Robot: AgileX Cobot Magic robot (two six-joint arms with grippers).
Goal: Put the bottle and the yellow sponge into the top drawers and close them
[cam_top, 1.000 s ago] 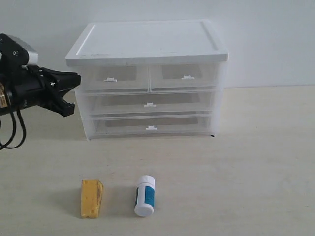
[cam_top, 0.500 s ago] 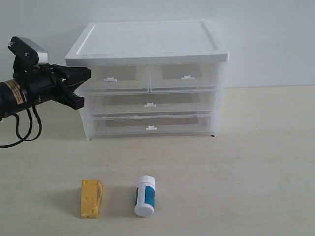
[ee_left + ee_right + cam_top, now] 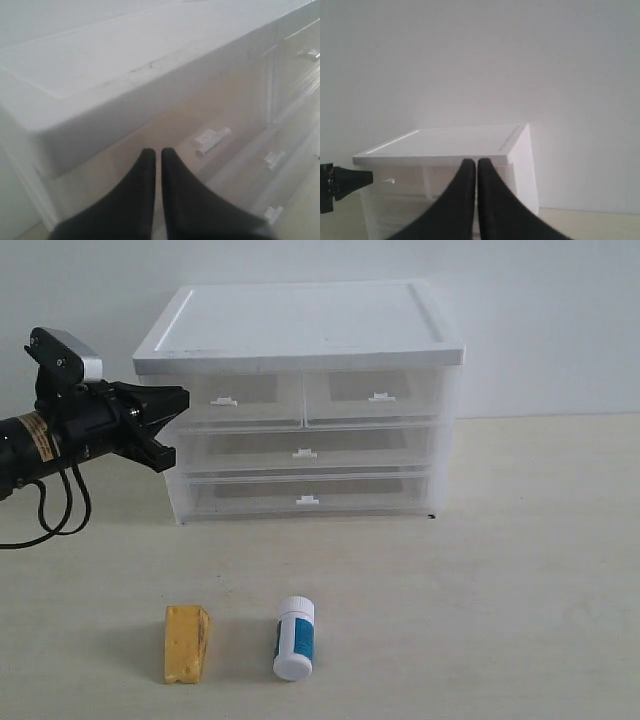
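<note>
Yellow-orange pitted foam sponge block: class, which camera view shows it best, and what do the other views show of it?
The exterior view: the yellow-orange foam sponge block lies whole and unobstructed on the tabletop, beside the white plastic bottle. Neither wrist view shows it; both look at the white-topped drawer cabinet.

Saw open table (image 3: 520, 570) before the cabinet (image 3: 300, 330), free all around yellow sponge (image 3: 186, 644) and bottle (image 3: 294, 639), lying apart. Found top drawers' (image 3: 240, 400) fronts unblocked, left claw (image 3: 156, 151) just beside the left corner.
</note>
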